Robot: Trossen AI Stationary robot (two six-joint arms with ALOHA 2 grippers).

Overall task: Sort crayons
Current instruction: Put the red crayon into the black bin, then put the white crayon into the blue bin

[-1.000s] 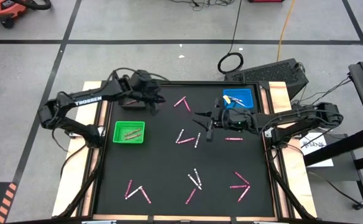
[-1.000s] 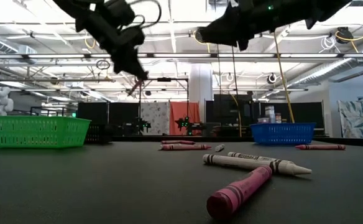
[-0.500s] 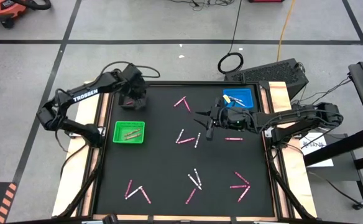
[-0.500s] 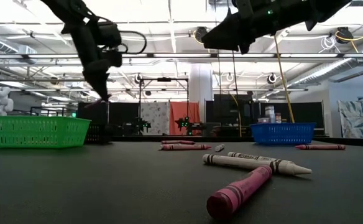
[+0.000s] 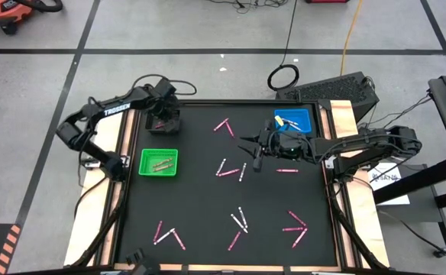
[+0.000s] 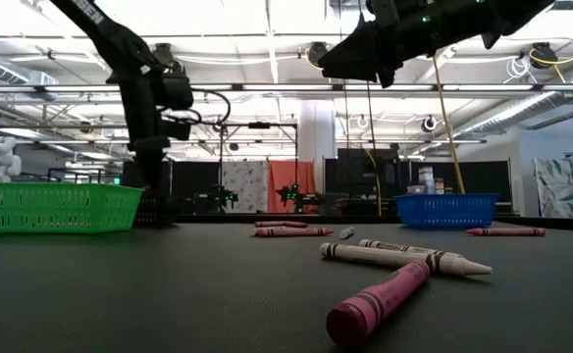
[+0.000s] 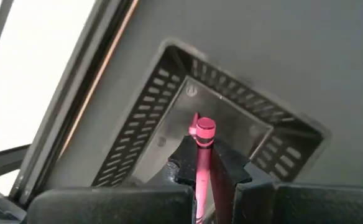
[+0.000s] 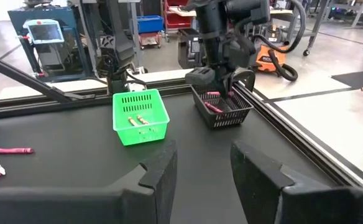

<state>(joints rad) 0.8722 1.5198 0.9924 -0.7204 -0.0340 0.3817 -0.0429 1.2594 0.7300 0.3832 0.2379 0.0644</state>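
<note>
left gripper [image 7: 201, 167] pinching a pink crayon [image 7: 203, 149], long axis pointing down | black basket [image 7: 169, 93] straight beneath, at the table's far-left corner | right gripper [image 5: 252, 153] spread wide mid-table, idle, well apart

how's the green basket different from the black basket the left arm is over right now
Colour: the green basket is bright green; the black basket is black.
Contents: the green basket holds two pale crayons; the black basket holds pink crayons.
Attention: the left gripper hangs over the black basket, shut on a pink crayon; nothing is above the green basket.
Both are small slotted-wall baskets along the table's left side.
</note>
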